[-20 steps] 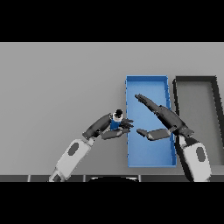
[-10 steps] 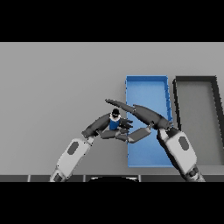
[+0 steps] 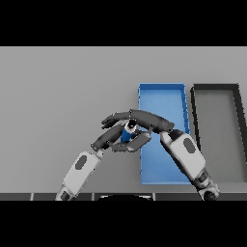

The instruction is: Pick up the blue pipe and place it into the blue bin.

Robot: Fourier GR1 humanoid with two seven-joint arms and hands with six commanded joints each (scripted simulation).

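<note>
While my left hand [image 3: 112, 138] curls around the blue pipe [image 3: 128, 131], clamped on it from below, my right hand [image 3: 140, 118] reaches across from three o'clock with long fingers nearly straight, arched over the pipe's top. Its thumb sits under the pipe at about five o'clock. The pipe is just off the nine o'clock edge of the blue bin [image 3: 162, 91], above the grey tabletop [image 3: 62, 96]. A dark bin [image 3: 215, 88] stands at the blue bin's three o'clock side.
</note>
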